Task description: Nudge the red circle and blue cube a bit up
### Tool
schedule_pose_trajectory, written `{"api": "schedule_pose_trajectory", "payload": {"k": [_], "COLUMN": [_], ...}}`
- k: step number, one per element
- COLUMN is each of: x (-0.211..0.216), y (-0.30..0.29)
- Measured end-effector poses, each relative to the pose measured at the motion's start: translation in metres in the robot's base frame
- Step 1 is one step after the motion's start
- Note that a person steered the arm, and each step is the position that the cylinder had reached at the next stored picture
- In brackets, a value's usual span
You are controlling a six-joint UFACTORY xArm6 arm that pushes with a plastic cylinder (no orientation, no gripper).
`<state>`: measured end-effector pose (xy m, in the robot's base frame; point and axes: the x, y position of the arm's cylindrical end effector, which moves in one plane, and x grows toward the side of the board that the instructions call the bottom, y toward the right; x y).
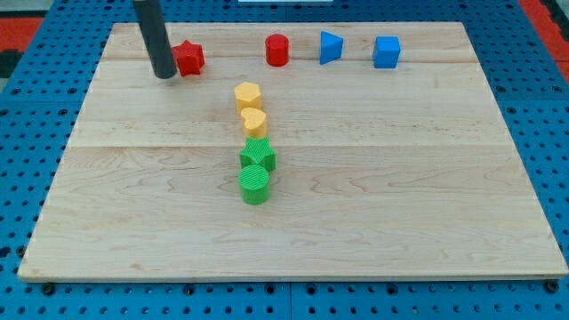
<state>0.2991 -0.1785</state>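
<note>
My tip (165,76): touching the red star (188,58) from the view's left.
Red circle (277,50): near bench (400,204) top edge.
Blue cube (386,52): right of it.
Tool: a plain rod, no jaws.

A pale wooden tabletop (373,222) fills most of the view, made of long planks with fine seams running from the view's left to its right. Around it on every side lies a blue base (551,133) dotted with a regular grid of small holes. In the view's top corners, patches of red surface (547,13) show, and the light falls soft and even.
</note>
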Motion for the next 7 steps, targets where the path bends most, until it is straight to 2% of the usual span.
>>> {"api": "schedule_pose_trajectory", "payload": {"k": [1,2,4,6,7], "x": [-0.025,-0.027,-0.012,-0.009,-0.009], "y": [0.034,0.043,0.053,0.118,0.13]}}
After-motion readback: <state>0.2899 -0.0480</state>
